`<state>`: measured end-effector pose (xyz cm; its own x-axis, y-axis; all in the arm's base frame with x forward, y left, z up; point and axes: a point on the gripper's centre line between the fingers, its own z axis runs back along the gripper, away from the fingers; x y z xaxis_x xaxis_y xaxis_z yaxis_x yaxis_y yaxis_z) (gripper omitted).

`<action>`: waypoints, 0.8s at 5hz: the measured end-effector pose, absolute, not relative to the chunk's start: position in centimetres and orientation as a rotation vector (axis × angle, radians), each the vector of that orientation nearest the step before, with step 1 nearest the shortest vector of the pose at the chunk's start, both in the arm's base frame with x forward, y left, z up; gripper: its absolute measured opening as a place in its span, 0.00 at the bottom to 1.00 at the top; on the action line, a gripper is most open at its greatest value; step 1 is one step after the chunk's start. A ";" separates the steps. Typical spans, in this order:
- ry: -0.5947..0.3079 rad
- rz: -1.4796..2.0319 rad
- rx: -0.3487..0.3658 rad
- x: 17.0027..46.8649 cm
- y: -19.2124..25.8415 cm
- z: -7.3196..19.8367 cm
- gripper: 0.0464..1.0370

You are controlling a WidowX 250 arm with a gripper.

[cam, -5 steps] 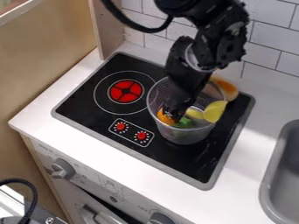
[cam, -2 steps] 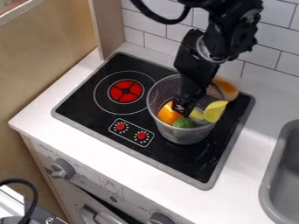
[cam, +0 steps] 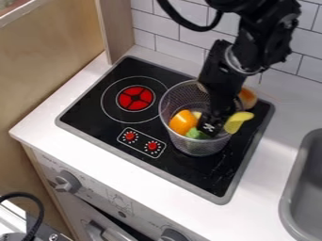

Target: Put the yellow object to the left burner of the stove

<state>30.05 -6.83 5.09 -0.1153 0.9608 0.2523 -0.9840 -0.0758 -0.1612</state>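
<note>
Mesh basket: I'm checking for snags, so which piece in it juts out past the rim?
The larger yellow piece, at the right of the mesh basket in this view; the orange piece and green piece sit lower, inside it.

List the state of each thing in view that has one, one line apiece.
Basket: upright, on the stove's right side.
Yellow object: tilted, sticking out over the basket's rim.
Orange object: inside the basket.
Green object: inside the basket, partly hidden.
Left burner: red, uncovered.
Gripper: down in the basket.
</note>
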 end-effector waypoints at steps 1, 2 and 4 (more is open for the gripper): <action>-0.331 1.684 0.077 30.2 -7.5 4.8 0.96; -0.327 1.689 0.053 30.4 -8.0 4.5 0.96; -0.297 1.684 0.001 31.0 -8.0 3.9 0.64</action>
<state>30.97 -8.04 3.85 -0.1385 0.9751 0.1730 -0.9754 -0.1041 -0.1942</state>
